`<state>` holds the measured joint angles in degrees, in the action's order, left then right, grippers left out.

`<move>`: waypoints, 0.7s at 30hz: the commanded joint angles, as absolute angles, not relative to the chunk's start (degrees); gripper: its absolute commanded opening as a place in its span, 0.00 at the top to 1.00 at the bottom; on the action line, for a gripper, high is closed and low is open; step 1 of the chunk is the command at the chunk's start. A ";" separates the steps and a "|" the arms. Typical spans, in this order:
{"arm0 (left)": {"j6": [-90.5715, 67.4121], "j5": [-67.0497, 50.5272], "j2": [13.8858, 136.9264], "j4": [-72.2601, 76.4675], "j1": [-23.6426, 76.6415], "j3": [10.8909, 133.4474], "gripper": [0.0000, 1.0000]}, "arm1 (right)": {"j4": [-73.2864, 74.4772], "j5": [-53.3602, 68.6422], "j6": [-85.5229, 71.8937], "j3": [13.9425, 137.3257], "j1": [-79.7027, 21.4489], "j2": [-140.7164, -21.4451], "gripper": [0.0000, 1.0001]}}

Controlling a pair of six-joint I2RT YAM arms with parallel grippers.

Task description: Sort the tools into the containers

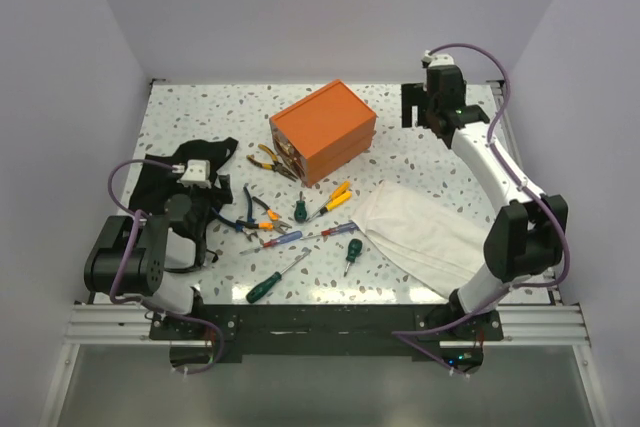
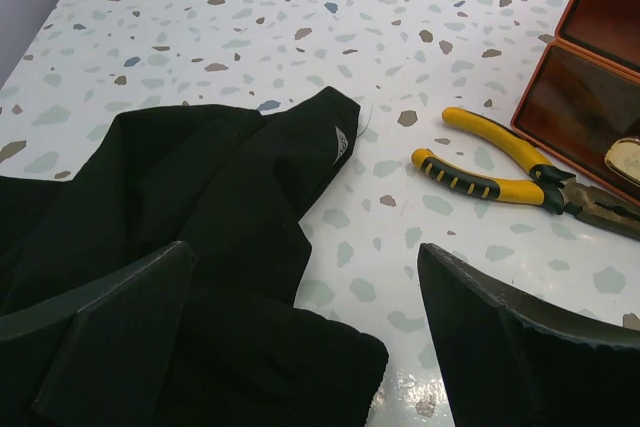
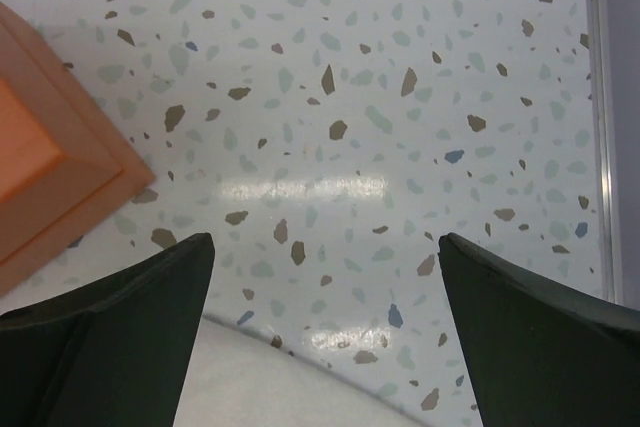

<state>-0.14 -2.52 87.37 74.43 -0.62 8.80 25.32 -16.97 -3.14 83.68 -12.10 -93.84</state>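
Observation:
The orange box (image 1: 323,130) stands at the middle back, its drawer face turned to the front left; the face also shows in the left wrist view (image 2: 600,67). Yellow-handled pliers (image 1: 265,157) lie just before it, seen too in the left wrist view (image 2: 490,162). Blue pliers (image 1: 250,209) and several screwdrivers (image 1: 300,237) lie scattered in the middle front. My left gripper (image 1: 222,189) is open and empty, low over the black fabric's edge (image 2: 305,252). My right gripper (image 1: 420,112) is open and empty, raised right of the box (image 3: 325,242).
A black fabric piece (image 1: 165,182) lies at the left under my left gripper and fills the left of its wrist view (image 2: 200,177). A white cloth (image 1: 420,227) lies at the front right; its edge shows in the right wrist view (image 3: 270,387). White walls enclose the table.

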 commanded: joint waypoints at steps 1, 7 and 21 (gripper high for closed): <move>2.63 -0.80 86.84 78.14 -0.27 9.76 0.00 | 24.79 -9.79 -4.39 90.17 -12.22 -96.68 0.02; 2.72 -0.44 86.84 77.52 0.97 10.11 0.00 | 16.36 8.59 -0.35 88.60 -12.57 -96.33 0.02; 3.53 0.36 73.75 44.61 5.89 30.22 0.00 | 8.35 15.57 -4.48 94.21 -16.00 -107.04 0.07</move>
